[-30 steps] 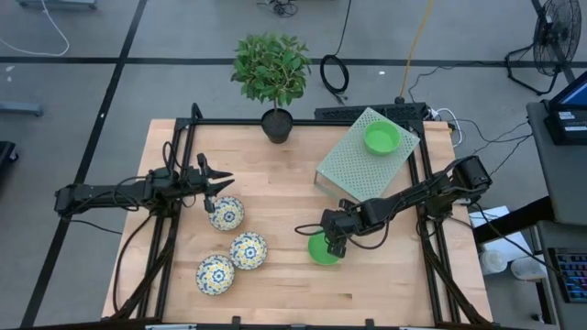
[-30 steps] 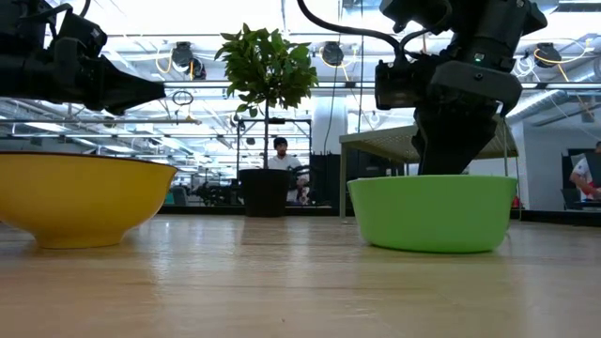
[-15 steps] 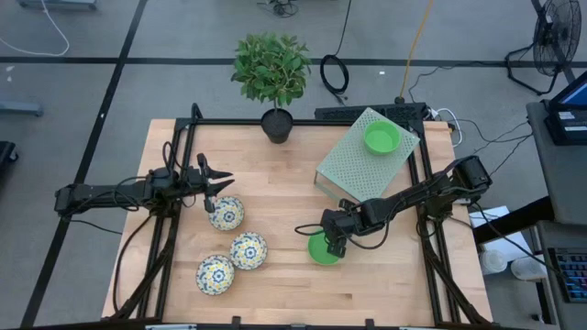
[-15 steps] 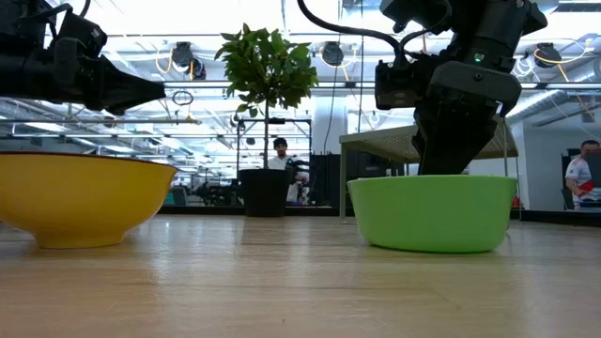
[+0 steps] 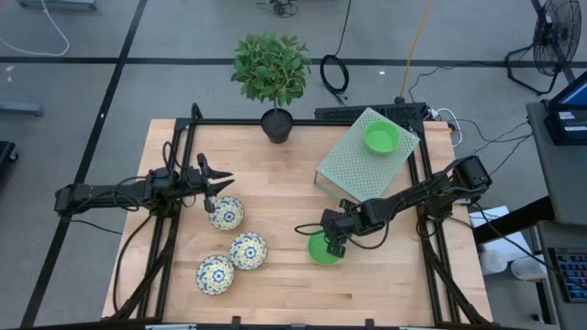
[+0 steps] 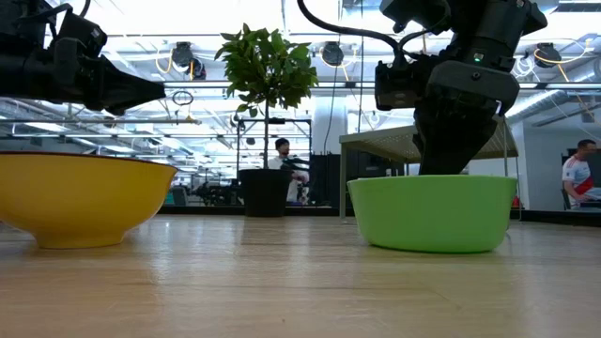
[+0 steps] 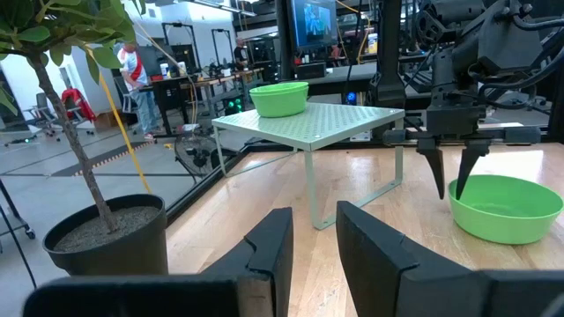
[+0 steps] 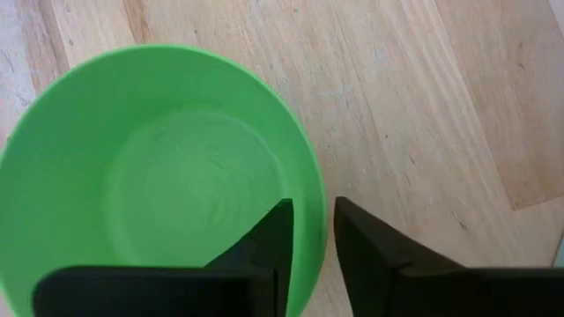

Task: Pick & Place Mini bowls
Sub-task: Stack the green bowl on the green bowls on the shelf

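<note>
A green mini bowl stands on its base on the wooden table, right of centre. My right gripper slants down over its rim. It is open, with one finger inside the bowl and one outside, and a small gap shows on both sides. A second green mini bowl sits on a pale green perforated stand. Three white patterned mini bowls rest on the table's left half. My left gripper waits level above them, open and holding nothing.
A black pot with a leafy plant stands at the table's far edge. The stand takes up the far right corner. Bare wood lies between the patterned bowls and the green bowl and along the near edge. People move in the room behind the table.
</note>
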Robot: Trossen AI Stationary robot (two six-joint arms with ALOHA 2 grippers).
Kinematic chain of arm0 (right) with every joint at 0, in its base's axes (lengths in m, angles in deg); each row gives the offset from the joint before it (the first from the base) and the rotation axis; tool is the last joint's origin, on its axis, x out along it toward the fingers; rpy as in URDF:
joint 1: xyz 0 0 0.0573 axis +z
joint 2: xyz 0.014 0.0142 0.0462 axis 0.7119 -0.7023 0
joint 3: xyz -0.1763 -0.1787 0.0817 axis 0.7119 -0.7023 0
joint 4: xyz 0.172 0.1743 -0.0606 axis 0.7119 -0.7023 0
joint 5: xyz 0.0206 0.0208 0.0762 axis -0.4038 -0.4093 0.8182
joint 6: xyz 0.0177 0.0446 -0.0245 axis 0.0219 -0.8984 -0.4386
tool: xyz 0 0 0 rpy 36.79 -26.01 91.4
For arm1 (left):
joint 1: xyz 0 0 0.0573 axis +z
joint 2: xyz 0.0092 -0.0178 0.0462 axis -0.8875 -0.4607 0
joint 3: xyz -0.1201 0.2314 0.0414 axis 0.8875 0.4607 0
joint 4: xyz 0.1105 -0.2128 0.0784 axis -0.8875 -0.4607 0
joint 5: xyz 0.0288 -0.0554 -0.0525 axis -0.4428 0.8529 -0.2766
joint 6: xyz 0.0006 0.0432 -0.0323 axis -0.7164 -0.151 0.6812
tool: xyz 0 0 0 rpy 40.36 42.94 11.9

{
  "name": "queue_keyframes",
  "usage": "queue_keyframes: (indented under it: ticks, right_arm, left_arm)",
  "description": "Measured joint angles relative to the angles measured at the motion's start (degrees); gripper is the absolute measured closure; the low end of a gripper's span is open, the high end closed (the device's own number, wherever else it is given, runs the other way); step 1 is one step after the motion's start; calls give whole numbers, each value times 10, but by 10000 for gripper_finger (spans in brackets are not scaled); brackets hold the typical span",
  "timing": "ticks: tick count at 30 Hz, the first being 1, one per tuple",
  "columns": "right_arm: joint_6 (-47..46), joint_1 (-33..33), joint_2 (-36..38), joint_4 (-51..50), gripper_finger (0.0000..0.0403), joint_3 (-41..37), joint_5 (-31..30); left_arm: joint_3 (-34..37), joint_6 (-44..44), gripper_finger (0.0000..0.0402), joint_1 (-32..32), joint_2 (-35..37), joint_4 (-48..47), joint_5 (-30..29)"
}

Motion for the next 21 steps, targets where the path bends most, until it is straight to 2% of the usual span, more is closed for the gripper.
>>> queue_keyframes:
  ticks: [21]
  right_arm:
    - [8, 0, 0, 0, 388, 0, 0]
  left_arm:
    - [0, 0, 309, 0, 0, 0, 0]
